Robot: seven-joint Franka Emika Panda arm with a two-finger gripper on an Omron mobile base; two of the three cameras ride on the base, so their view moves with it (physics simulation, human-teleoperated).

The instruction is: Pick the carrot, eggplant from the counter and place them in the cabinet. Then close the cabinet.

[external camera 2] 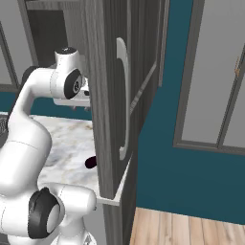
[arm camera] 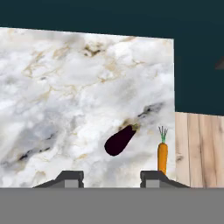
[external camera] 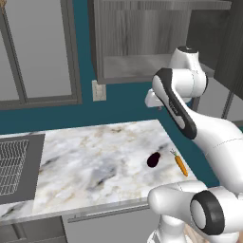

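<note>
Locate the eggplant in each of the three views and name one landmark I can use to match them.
Left base view: the eggplant lies on the counter, lower right of centre, just left of the carrot.
Right base view: a dark sliver at centre left, cut off by the open cabinet door.
Hand view: low, right of centre, left of the carrot.
Shared landmark: the marble counter.

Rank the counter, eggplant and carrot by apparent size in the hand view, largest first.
1. Counter, by far the largest.
2. Eggplant, fatter.
3. Carrot, slimmer; similar length to the eggplant, so this ranking is close.
</note>
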